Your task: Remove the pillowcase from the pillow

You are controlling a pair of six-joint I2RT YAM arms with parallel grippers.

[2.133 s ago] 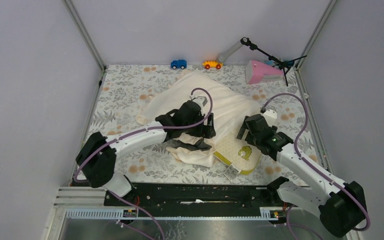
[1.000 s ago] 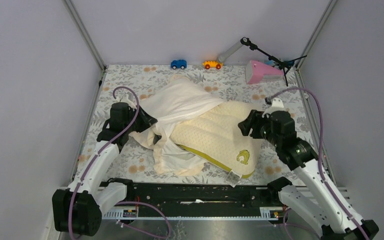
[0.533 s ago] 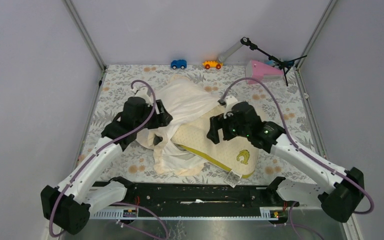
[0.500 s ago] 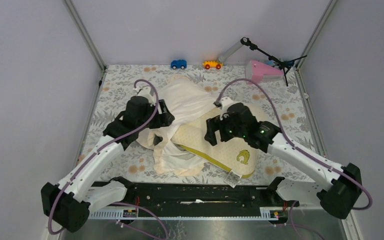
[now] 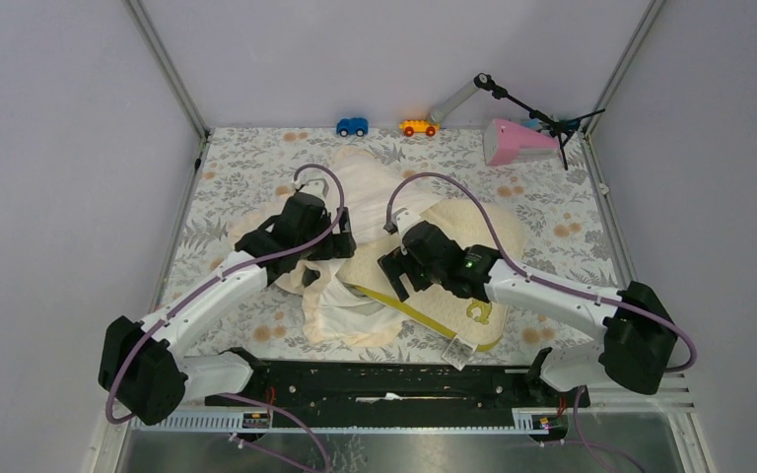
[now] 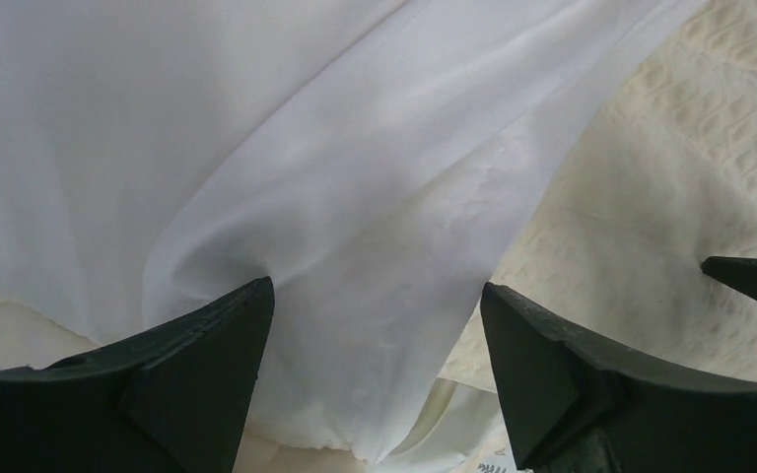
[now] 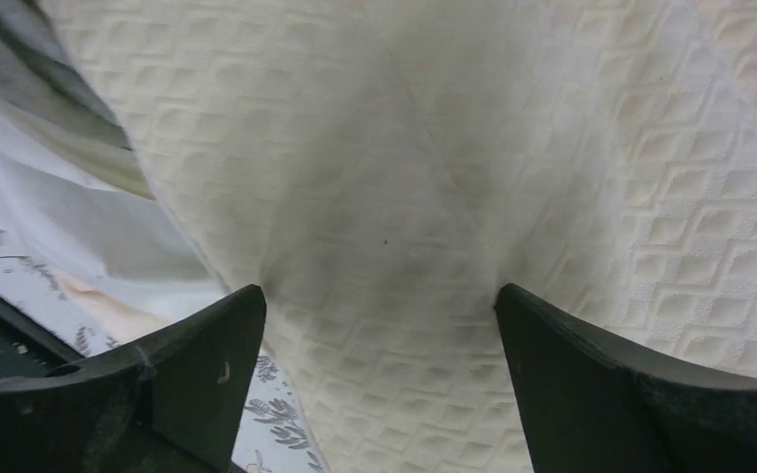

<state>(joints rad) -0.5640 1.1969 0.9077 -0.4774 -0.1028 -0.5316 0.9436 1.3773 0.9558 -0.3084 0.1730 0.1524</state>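
Two robot arms work at a pillow [image 5: 478, 225] on a floral table [image 5: 246, 168], the job partly done. The left fingers [image 6: 197, 394] stand wide apart, gripping nothing, astride a fold of the pillowcase [image 6: 256, 148]. White cloth fills the gap between them and runs on ahead, and bare quilting shows just off their right side. The right fingers [image 7: 187, 384] are equally spread, also empty, and planted on the pillow's dimpled face. Their tips appear to dent it, with loose cloth off their left side. From above, the pillow seems to lie aslant. Its logo corner is near and to the right, and its far-left end is under the case, which is bunched beside the pillow and draped over that end. The left fingers are the nearer to the cloth. The next move likely depends on their closing on the fold directly between them and drawing it off along the pillow's length while the right fingers pin the cushion. The right fingers show plainly in the overhead view. How much pillow remains sheathed and where the case's open edge lies cannot be made out, and a dark tip at the left wrist view's right edge is cut off.
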